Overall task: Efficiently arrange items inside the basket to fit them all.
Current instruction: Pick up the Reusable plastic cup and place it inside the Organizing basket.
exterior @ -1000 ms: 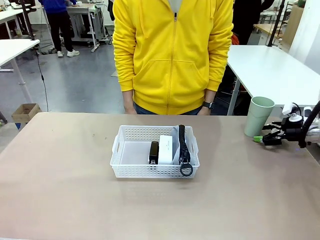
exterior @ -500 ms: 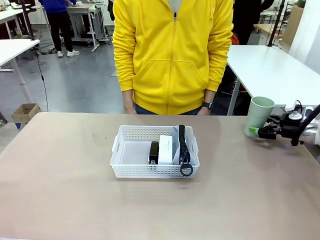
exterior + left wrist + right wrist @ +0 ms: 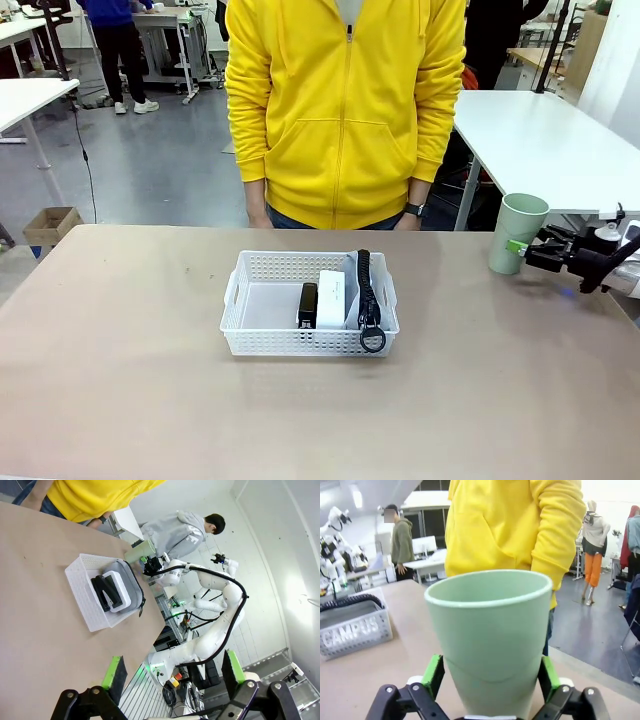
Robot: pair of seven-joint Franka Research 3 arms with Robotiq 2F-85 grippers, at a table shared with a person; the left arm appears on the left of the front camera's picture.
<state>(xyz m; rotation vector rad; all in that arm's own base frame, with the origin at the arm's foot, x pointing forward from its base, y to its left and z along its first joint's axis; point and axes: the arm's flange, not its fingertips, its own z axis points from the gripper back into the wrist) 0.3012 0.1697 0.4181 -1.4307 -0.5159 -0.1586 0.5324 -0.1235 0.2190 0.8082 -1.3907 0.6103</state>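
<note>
Pale green plastic is what I am after: from the front, the cup (image 3: 519,232) stands upright on the table (image 3: 130,330), at about three o'clock from the basket (image 3: 309,303) and well apart from it. My right gripper (image 3: 522,252) sits level at the cup's lower half, coming in from its three o'clock, fingers spread to either side of the wall. I judge the approach is low and sideways so the grasp lands below the flared rim.

Inside the basket, the stapler (image 3: 308,304), the white box (image 3: 331,298) and the pouch (image 3: 365,297) are packed on edge toward its three o'clock end, which leaves the nine o'clock half bare, room enough for the cup, I would guess. The person (image 3: 345,110) stands at twelve o'clock, arms down.

From my left wrist, my left gripper (image 3: 172,672) hangs spread and empty, well clear of everything. That camera gives the basket from the side: pouch lying against the wall nearest the cup, box and stapler stacked beside it.

My right wrist camera settles what the front cannot. The cup sits squarely between my green pads (image 3: 434,674), one at nine o'clock, one at three, jaws wide and not pinching; whether the pads graze the wall I cannot tell. At nine o'clock the basket's perforated side shows its own "CAMPUS" lettering.
</note>
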